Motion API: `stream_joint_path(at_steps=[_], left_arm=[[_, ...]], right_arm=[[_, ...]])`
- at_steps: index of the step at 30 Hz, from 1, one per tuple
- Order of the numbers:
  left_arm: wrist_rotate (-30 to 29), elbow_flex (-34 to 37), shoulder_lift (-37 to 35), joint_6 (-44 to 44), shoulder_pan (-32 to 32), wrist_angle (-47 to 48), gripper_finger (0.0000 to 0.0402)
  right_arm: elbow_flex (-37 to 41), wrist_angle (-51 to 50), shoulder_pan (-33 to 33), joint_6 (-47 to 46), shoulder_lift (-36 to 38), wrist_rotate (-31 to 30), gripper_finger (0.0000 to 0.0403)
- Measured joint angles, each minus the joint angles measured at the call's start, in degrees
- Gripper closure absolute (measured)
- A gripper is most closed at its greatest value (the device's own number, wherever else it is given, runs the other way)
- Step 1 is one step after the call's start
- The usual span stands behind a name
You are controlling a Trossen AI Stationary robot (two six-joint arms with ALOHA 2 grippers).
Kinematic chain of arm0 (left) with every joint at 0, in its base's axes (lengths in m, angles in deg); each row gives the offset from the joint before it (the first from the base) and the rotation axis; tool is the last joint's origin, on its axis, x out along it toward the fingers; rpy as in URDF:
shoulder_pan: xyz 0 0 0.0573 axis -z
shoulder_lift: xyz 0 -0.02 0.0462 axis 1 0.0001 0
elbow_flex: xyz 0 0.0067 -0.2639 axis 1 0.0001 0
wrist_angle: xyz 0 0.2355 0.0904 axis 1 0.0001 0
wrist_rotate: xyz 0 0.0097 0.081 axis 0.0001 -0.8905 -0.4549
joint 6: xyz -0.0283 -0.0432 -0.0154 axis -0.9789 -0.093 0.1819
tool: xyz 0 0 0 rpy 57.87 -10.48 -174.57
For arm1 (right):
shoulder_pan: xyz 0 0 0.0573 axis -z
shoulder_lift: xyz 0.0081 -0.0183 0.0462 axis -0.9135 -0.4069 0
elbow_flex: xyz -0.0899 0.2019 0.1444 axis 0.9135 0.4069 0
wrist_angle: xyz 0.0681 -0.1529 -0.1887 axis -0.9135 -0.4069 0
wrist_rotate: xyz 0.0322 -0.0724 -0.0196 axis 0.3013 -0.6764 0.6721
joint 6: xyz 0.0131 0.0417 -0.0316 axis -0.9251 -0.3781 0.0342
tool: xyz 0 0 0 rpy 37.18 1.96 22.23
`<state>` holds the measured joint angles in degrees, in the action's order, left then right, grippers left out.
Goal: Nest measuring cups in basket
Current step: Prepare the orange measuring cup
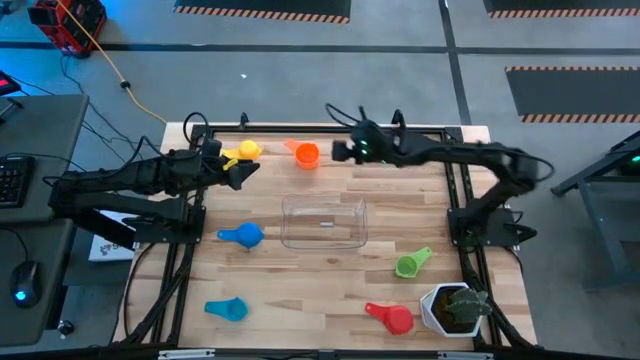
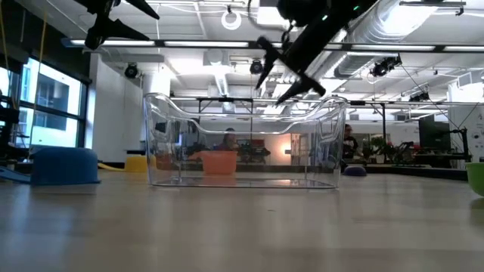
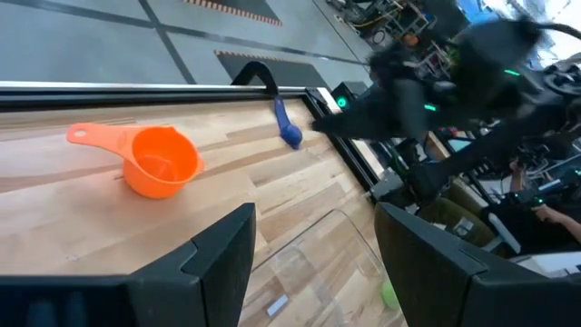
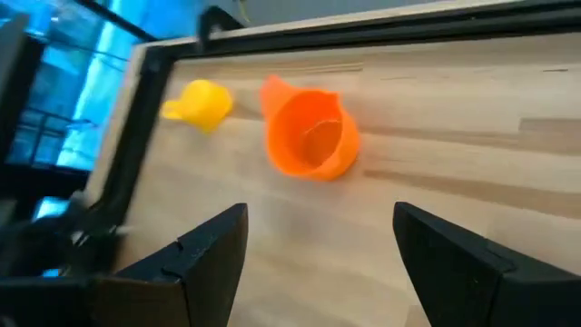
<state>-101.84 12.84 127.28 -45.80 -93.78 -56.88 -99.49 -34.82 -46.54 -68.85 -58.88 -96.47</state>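
Red cup (image 1: 393,318) and light blue cup (image 1: 228,309) we list lowest in the high view; green cup (image 1: 411,263) right, blue cup (image 1: 243,235) left of the central basket (image 1: 324,222); orange cup (image 1: 305,154) and yellow cup (image 1: 245,150) upper centre. Left gripper (image 1: 243,170), jaws apart, hovers beside yellow; right gripper (image 1: 336,150), jaws apart, beside orange. Low view: we note orange behind the basket. Left wrist view: dark blue cup (image 3: 288,127), upper centre.

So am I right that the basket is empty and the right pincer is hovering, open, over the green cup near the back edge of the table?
Not quite: the cup is orange, not green. In the high view the right pincer is beside the orange cup at the back edge, and the right wrist view shows its fingers open above it. The green cup lies near the front right. The basket is indeed empty.
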Motion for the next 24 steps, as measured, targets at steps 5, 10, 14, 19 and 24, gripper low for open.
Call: stream_joint_path(at_steps=[5,10,14,19,24], left_arm=[[0.0,0.0,0.0,0.0,0.0,0.0,0.0183],[-0.2,0.0,0.0,1.1,0.0,0.0,0.0183],[-0.2,0.0,0.0,1.0,0.0,0.0,0.0183],[-0.2,0.0,0.0,1.0,0.0,0.0,0.0183],[-0.2,0.0,0.0,1.0,0.0,0.0,0.0183]], right_arm=[[-6.7,-0.3,2.3,-2.0,-10.8,5.2,0.0135],[-12.7,-0.8,2.4,-5.3,-19.6,6.4,0.0135],[-16.7,-1.1,2.4,-7.9,-24.6,6.2,0.0135],[-20.2,-2.1,2.4,-10.5,-28.7,6.2,0.0135],[-22.1,-3.9,2.6,-12.4,-32.0,6.2,0.0141]])
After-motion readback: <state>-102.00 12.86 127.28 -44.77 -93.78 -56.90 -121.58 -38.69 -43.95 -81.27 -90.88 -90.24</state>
